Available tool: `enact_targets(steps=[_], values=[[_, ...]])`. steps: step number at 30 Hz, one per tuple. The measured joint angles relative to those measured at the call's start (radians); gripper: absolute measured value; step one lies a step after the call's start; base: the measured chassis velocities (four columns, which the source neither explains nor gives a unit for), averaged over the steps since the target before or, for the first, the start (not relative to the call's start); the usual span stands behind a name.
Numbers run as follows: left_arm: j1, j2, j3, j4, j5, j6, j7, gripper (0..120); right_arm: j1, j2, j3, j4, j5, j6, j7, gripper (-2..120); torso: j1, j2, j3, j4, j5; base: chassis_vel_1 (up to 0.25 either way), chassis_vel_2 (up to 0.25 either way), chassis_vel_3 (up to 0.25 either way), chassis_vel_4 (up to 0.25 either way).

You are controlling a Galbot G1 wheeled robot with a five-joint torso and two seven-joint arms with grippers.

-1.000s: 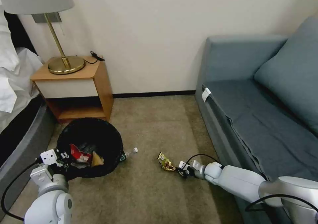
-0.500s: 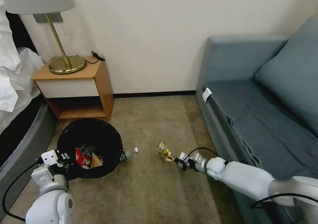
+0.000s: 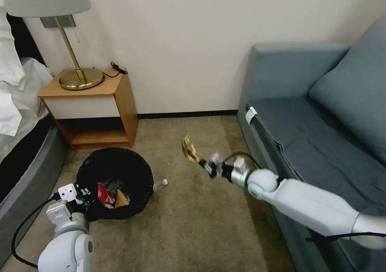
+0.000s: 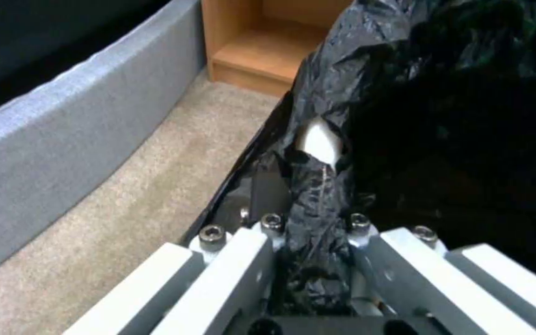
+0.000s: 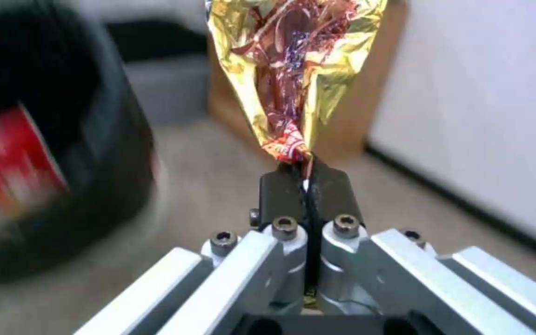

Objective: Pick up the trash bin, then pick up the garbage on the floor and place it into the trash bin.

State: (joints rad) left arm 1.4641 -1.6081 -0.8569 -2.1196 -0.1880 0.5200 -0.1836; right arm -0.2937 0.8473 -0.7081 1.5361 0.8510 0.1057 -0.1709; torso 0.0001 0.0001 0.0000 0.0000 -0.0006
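Note:
The trash bin (image 3: pixel 120 171), lined with a crinkly black bag, is tilted toward me near the nightstand, with red-and-white and brown garbage (image 3: pixel 110 195) inside. My left gripper (image 3: pixel 82 194) is shut on the bin's rim (image 4: pixel 318 195), pinching the bag and the white edge. My right gripper (image 3: pixel 206 165) is raised above the carpet, right of the bin, shut on a shiny gold snack wrapper (image 3: pixel 189 148) (image 5: pixel 296 70) that stands up from its fingertips. A small clear bottle (image 3: pixel 160 183) with a white cap lies on the floor against the bin's right side.
A wooden nightstand (image 3: pixel 92 107) with a brass lamp (image 3: pixel 76 77) stands behind the bin. A bed edge (image 3: pixel 28 171) runs along the left, a blue-grey sofa (image 3: pixel 317 135) along the right. Open carpet (image 3: pixel 193 231) lies between them.
My right gripper has lifted the gold wrapper off the carpet and carried it up and leftward. The bin has shifted slightly toward the right with my left gripper.

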Motion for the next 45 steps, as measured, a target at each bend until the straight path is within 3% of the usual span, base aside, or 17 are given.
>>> enact_targets(steps=[7, 16, 17, 20, 24, 32, 41, 43, 45], values=[[0.001, 0.000, 0.002, 0.000, 0.000, 0.001, 0.000, 1, 0.024, 0.016, 0.002, 0.059, 0.031, -0.015, 0.027, 0, 0.000, 0.000, 0.000, 0.0000, 0.0002, 0.000, 0.000, 0.000, 0.000], [0.004, 0.000, 0.011, -0.003, 0.000, 0.002, -0.001, 1, 0.057, 0.117, -0.080, 0.154, 0.090, -0.047, 0.171, 0, 0.000, 0.000, 0.000, 0.0002, 0.0002, 0.000, 0.000, 0.000, 0.000], [0.004, 0.000, 0.012, -0.005, -0.003, 0.003, -0.004, 1, 0.056, 0.139, -0.101, 0.155, 0.092, -0.049, 0.193, 0, 0.000, 0.000, 0.000, 0.0000, 0.0002, 0.000, 0.000, 0.000, 0.000], [0.006, 0.000, 0.015, -0.026, -0.027, 0.014, -0.013, 1, 0.027, 0.320, -0.246, 0.089, 0.085, -0.060, 0.298, 0, 0.000, 0.000, 0.000, 0.0004, 0.0005, 0.000, 0.000, 0.000, 0.000], [0.009, 0.000, 0.019, -0.036, -0.028, 0.016, -0.016, 1, 0.016, 0.387, -0.304, 0.040, 0.080, -0.071, 0.338, 0, 0.000, 0.000, 0.000, 0.0002, 0.0003, 0.000, 0.000, 0.000, 0.000], [0.012, 0.000, 0.020, -0.044, -0.028, 0.018, -0.016, 1, 0.003, 0.399, -0.312, 0.064, 0.077, -0.102, 0.401, 32, 0.000, 0.000, 0.000, 0.0000, 0.0005, 0.000, 0.000, 0.000, 0.000], [0.016, 0.000, 0.020, -0.058, -0.030, 0.018, -0.017, 1, 0.004, 0.386, -0.306, 0.082, 0.073, -0.104, 0.401, 60, 0.000, 0.000, 0.000, 0.0000, 0.0006, 0.000, 0.000, 0.000, 0.000], [0.017, 0.000, 0.018, -0.061, -0.031, 0.018, -0.017, 1, 0.003, 0.378, -0.306, 0.089, 0.069, -0.104, 0.401, 72, 0.000, 0.000, 0.000, 0.0000, 0.0005, 0.000, 0.000, 0.000, 0.000], [0.018, 0.000, 0.017, -0.063, -0.032, 0.019, -0.018, 1, 0.003, 0.374, -0.306, 0.092, 0.068, -0.104, 0.400, 75, 0.000, 0.000, 0.000, 0.0000, 0.0006, 0.000, 0.000, 0.000, 0.000]])
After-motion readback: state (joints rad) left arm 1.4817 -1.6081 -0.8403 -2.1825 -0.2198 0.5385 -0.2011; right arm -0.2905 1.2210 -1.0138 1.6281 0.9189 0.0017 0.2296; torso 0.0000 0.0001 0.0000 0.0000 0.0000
